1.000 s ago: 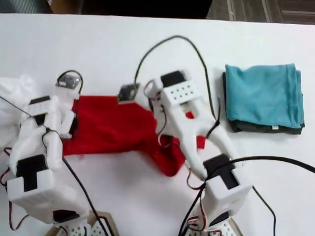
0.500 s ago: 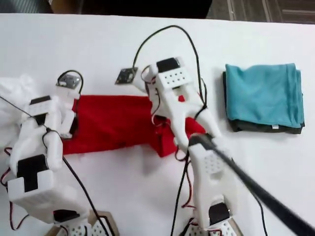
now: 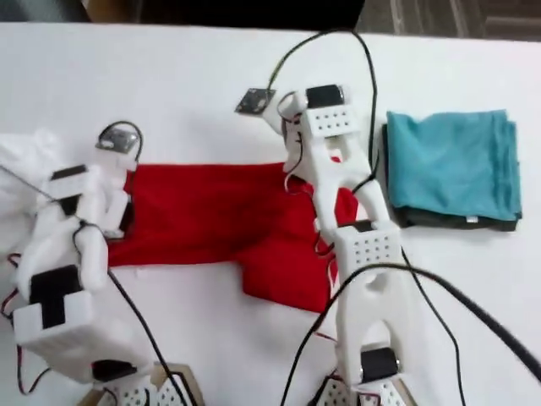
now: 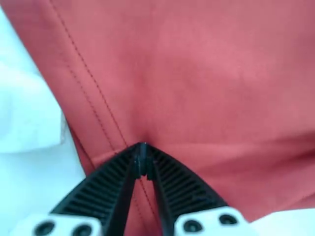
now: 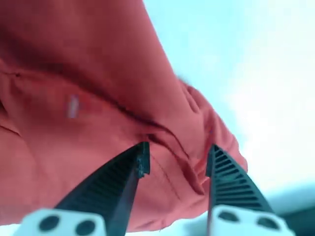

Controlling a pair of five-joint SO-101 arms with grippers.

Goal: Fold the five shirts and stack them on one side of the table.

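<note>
A red shirt lies spread across the middle of the table, with a flap hanging toward the front. My left gripper is at the shirt's left edge. In the left wrist view it is shut on a pinch of the red cloth beside a seam. My right gripper hovers over the shirt's right end. Its wrist view shows it open, with wrinkled red fabric just beyond the fingertips.
A folded teal shirt lies on a dark folded one at the table's right side. A crumpled white shirt sits at the far left. Cables trail over the front right.
The right arm has swung toward the far right side. The bunched right end of the red shirt now lies wider and flatter. The left arm has stayed put.
</note>
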